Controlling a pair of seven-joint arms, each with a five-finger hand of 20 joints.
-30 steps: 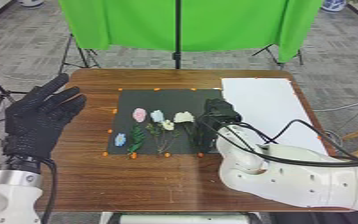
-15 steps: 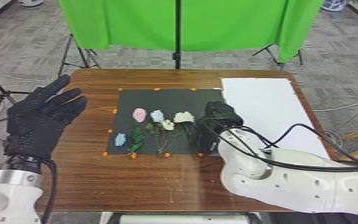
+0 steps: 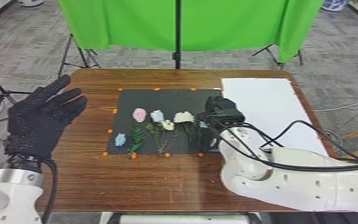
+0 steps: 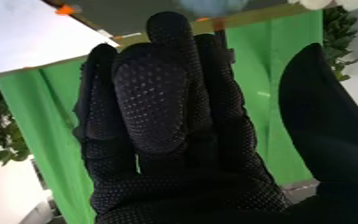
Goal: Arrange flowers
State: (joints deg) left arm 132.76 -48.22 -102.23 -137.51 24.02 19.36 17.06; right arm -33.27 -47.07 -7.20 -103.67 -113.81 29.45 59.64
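One pink flower [image 3: 140, 115] — one black mat [image 3: 175, 96].

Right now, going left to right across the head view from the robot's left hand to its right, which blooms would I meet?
Left hand, blue bloom, pink bloom, pale blue bloom, small cream bloom, larger cream bloom, right hand.

Right arm [image 3: 313, 186]: glossy white shell, rounded segments, small dark round marks on surface; several black cables [image 3: 286, 161] looped along outside. Left arm [image 3: 8, 197]: white shell, paler grey collar at wrist, black cable [image 3: 54, 182] alongside. Left hand [image 3: 40, 122], right hand [image 3: 221, 111]: black fabric gloves; right wrist view, right hand [image 4: 180, 185] with fine raised dots in rows, thumb [image 4: 322, 112] smoother.
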